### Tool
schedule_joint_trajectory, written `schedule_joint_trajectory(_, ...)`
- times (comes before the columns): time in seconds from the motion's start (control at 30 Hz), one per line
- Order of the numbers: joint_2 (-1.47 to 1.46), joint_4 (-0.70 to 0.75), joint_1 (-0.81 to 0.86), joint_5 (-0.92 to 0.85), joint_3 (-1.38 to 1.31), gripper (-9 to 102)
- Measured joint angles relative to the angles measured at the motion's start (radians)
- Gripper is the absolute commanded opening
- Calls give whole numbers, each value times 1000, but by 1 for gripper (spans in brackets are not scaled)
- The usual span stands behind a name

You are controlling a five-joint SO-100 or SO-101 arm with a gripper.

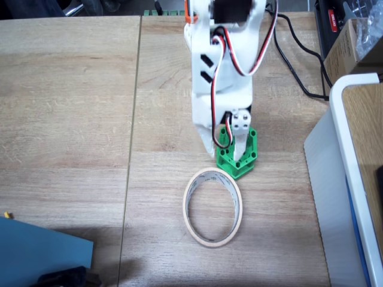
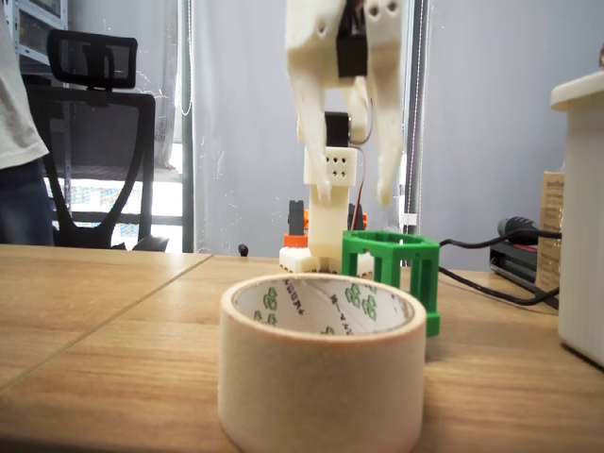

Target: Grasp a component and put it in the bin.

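Observation:
The component (image 1: 244,156) is a bright green hexagonal block with holes, resting on the wooden table just behind the bin. The bin (image 1: 212,207) is a beige tape ring lying flat, and it fills the foreground of the low fixed view (image 2: 321,368), with the component (image 2: 396,269) behind it to the right. My white gripper (image 2: 354,195) hangs over the component with its jaws part open, fingertips a little above the block's top rim and nothing between them. From above, the gripper (image 1: 230,143) overlaps the component, hiding part of it.
A big white-rimmed box (image 1: 350,173) stands at the right, close to the component. Black cables (image 1: 299,72) run along the back right. A blue sheet (image 1: 42,251) lies at the front left. Behind the table stands an office chair (image 2: 94,142).

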Motion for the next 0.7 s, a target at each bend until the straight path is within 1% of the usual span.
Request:
schedule_joint_trajectory(0.5, -15, -8, -2, 0, -2, 17)
schedule_joint_trajectory(0.7, -15, -8, -117, 0, -2, 17)
